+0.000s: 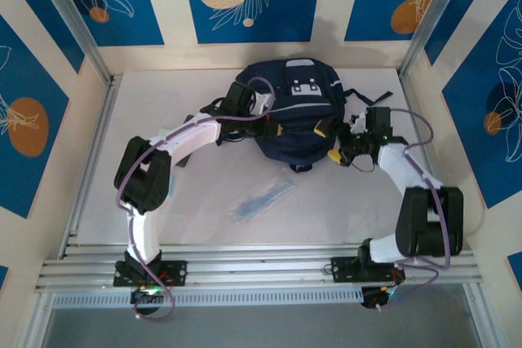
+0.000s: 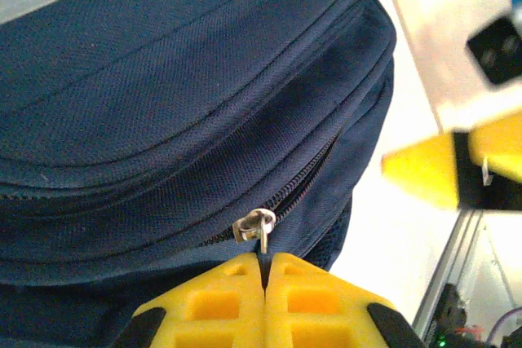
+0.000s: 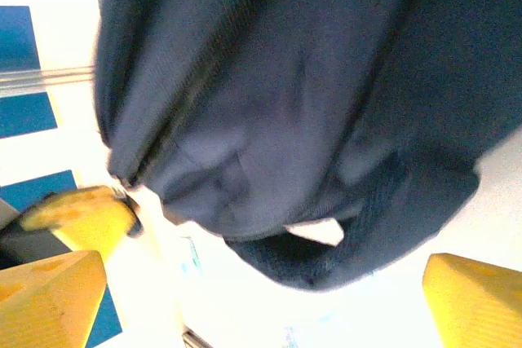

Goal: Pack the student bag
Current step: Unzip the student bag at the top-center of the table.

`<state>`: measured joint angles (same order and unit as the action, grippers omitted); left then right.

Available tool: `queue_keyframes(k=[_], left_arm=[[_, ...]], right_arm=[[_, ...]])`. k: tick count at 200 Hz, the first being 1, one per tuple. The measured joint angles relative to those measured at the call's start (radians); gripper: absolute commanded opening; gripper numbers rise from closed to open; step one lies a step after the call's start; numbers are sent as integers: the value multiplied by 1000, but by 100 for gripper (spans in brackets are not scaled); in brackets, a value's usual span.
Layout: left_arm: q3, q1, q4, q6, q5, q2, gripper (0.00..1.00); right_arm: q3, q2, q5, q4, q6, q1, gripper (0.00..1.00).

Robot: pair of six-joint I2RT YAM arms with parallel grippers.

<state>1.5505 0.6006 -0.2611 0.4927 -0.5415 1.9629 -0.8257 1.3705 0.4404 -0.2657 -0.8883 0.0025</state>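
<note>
The student bag (image 1: 298, 107) lies on the white table (image 1: 171, 177), and we place everything else against it. It is a dark navy backpack with pale patches on its top face. Black straps trail from its right side and its near edge.

At the bag's near-left side we see the left gripper (image 1: 276, 129) pressed close to the fabric. In the left wrist view its jaws are closed together. A small metal zipper pull (image 2: 259, 227) is pinched between the tips of the yellow fingers (image 2: 220, 307). The pull hangs from a slider on a curved zipper line that runs across the bag's side. We cannot tell from the pictures whether that zipper is done up along its whole length.

At the bag's near-right side we see the right gripper (image 1: 329, 141), just beside the fabric. In the right wrist view its jaws stand wide, with one yellow finger at each lower corner of the picture. The bag's dark cloth and a strap loop lie beyond them. We see nothing gripped between these fingers, and they do not appear to touch the bag.

On the near side of the bag, apart from it, a clear plastic packet (image 1: 261, 199) lies flat on the table. It holds thin items that are too small for us to identify.
</note>
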Motion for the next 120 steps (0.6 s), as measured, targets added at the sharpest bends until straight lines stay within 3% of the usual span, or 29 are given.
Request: queue_keyframes(k=[23,60,69,81,86,95,102,120], left_arm=[[14,11,15,27,0,6,0],[14,29,15,49,4,6,0],[14,32,15,52,4,6,0],[14,34,13,51,4,6,0],[14,35,11,51,4,6,0],[14,35,6,49,5,6,0],[14,35,-2,47,7,6,0],[14,35,-44,16,16,6,0]], right_arm=[[122,-66,-39,75,-117,83,99],[204,-37,-171,260,-291,226,100],[204,-16,-220,313,-318,250,95],[204,27,-286,397,-339,276,77],[204,48,-312,430,-344,283,60],[204,84,-346,479,-361,293,20],[204,108,-368,510,-368,297,0],[204,146,-407,571,-382,301,0]])
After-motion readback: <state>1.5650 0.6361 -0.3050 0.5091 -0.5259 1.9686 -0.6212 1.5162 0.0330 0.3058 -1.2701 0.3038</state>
